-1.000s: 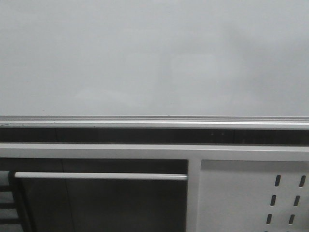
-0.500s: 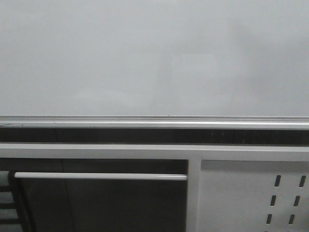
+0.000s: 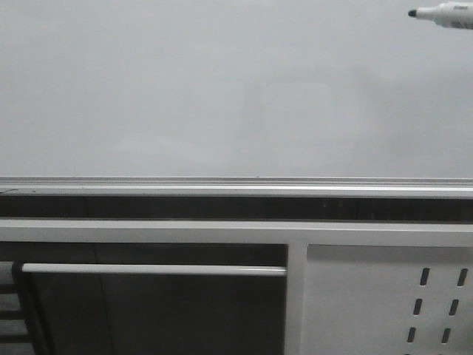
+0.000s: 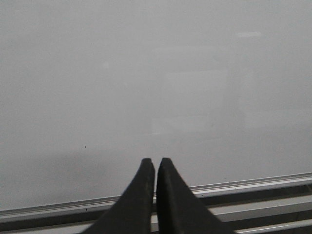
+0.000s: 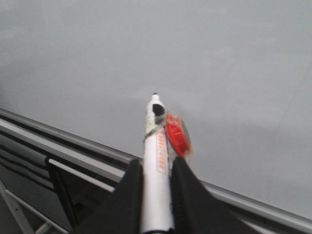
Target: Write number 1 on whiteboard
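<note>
The whiteboard point(image 3: 222, 96) fills the upper half of the front view, plain and unmarked, with its silver rail point(image 3: 236, 183) below; no number 1 shows on it. A white marker point(image 3: 447, 14) with a black tip pokes in at the top right corner, tip pointing left. In the right wrist view my right gripper point(image 5: 156, 165) is shut on this marker point(image 5: 156, 146), which has a red piece point(image 5: 176, 136) taped to its side; its tip hangs in front of the whiteboard point(image 5: 219, 58), contact unclear. My left gripper point(image 4: 155, 162) is shut on nothing, facing the whiteboard point(image 4: 146, 73) near its rail.
Below the rail runs a dark gap and a white frame bar point(image 3: 236, 232). A grey metal panel with slots point(image 3: 392, 296) sits at lower right. A white horizontal rod point(image 3: 155, 270) crosses a dark opening at lower left.
The marker has come into the front view at the top right corner; earlier frames showed only the bare board.
</note>
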Controlling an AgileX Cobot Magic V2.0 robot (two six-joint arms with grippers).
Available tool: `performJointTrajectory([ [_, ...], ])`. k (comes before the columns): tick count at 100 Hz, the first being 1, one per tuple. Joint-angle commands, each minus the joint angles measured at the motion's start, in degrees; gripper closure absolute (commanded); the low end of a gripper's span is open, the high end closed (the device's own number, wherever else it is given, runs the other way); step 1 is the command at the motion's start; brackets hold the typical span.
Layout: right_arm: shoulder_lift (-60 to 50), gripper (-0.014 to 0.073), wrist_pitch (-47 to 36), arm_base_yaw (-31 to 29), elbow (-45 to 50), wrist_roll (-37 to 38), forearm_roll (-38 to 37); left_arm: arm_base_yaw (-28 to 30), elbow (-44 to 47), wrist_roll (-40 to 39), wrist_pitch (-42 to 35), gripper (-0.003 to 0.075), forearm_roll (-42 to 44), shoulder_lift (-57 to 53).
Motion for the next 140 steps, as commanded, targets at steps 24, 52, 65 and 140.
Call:
performJointTrajectory([
  [24,0.56,0.0655,-11.78,3.86,-0.53,44.59,-42.73,0.11,-1.41,0.01,-3.46,0.0738,0.99,0.7],
  [52,0.63,0.0654,-26.51,6.6,7.57,47.1,-44.37,0.11,-1.41,0.01,-3.46,0.0738,0.99,0.7],
  [65,2.43,0.0655,-32.78,6.6,9.6,47.1,-44.49,0.11,-1.41,0.01,-3.46,0.0738,0.99,0.7],
  [140,30.16,0.0655,-60.78,6.6,12.51,52.44,-57.14,0.11,-1.41,0.01,-3.46,0.0738,0.99,0.7],
])
